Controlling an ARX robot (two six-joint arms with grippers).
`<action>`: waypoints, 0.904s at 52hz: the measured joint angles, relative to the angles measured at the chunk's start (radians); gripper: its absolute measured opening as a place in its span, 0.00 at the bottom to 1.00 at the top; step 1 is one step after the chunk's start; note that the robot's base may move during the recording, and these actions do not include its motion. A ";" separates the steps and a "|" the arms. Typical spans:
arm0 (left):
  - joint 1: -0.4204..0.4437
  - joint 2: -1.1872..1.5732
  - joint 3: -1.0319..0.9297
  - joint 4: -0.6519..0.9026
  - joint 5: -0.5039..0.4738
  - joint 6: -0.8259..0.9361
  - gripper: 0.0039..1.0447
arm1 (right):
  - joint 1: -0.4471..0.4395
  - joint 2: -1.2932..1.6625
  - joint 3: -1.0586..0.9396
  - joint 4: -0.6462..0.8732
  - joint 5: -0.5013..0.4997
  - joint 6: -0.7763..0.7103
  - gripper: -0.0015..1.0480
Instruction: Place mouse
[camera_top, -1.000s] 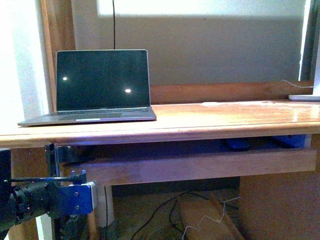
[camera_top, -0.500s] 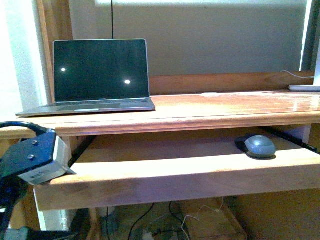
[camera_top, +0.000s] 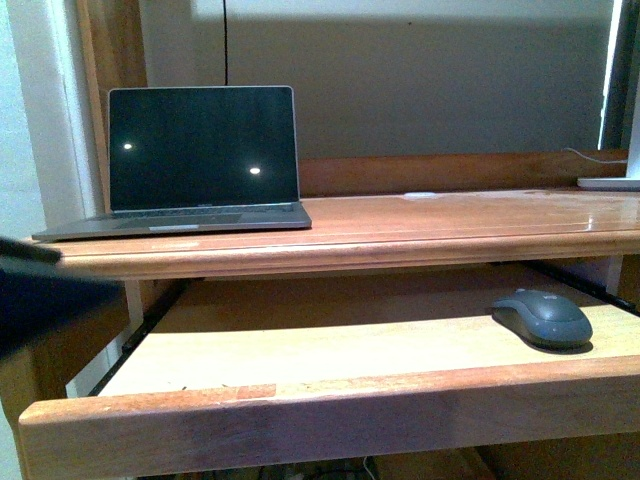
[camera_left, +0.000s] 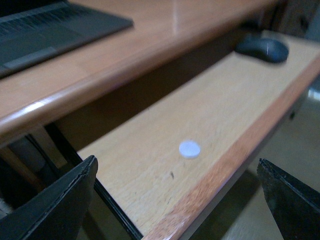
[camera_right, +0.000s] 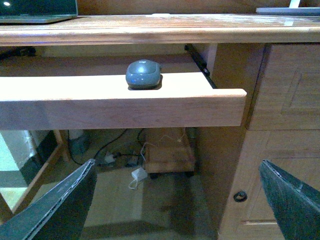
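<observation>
Across the front view runs the wooden table (camera_top: 450, 215), with an open laptop (camera_top: 200, 150) at its left end, the screen dark. Under the top, a pull-out shelf (camera_top: 300, 355) stands drawn out. Both wrist views show an empty tool with its fingers spread wide apart: the left tool (camera_left: 176, 161) is over the shelf's left part, well apart from the mouse (camera_top: 542, 318), and the right tool (camera_right: 177, 163) is out in front of the shelf's lip. The mouse lies flat on the shelf near its right end, just behind the front lip, touching nothing else. I judge it light, rigid and sturdy, but its smooth rounded shell looks slippery — a pinch across the narrow flanks, low near the base, should hold best. A small white dot (camera_left: 189, 149) sits on the shelf board.
</observation>
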 joint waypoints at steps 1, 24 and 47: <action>0.002 -0.019 -0.006 0.009 -0.004 -0.049 0.93 | 0.000 0.000 0.000 0.000 0.000 0.000 0.93; -0.003 -0.912 -0.517 -0.178 -0.724 -0.300 0.48 | 0.068 0.397 0.136 0.187 0.204 0.044 0.93; -0.004 -1.164 -0.650 -0.243 -0.726 -0.286 0.02 | 0.204 1.239 0.795 0.301 0.109 -0.036 0.93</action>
